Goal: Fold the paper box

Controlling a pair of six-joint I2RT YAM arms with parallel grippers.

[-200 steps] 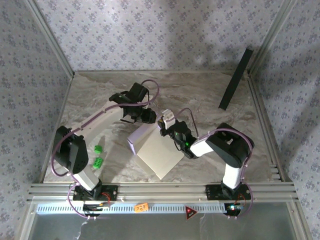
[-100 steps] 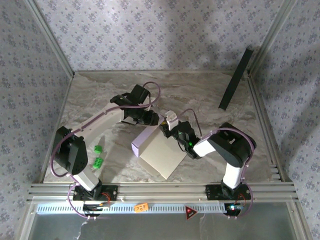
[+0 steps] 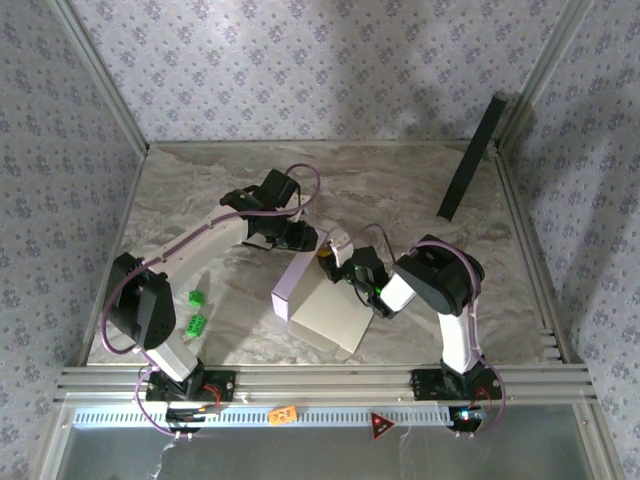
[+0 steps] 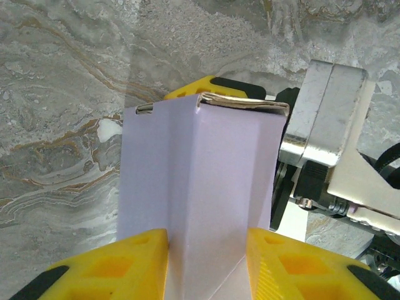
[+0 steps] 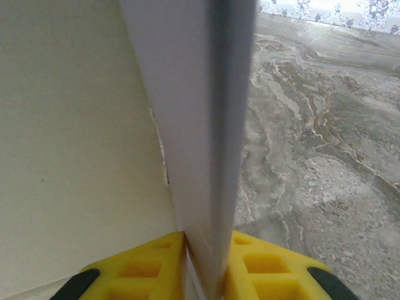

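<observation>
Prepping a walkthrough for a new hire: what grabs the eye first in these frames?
The half-folded paper box at mid-table, lavender and beige, with the left gripper and right gripper both pinching its upright folds. Next, the black panel propped in the far right corner and two green blocks near the left arm.
</observation>
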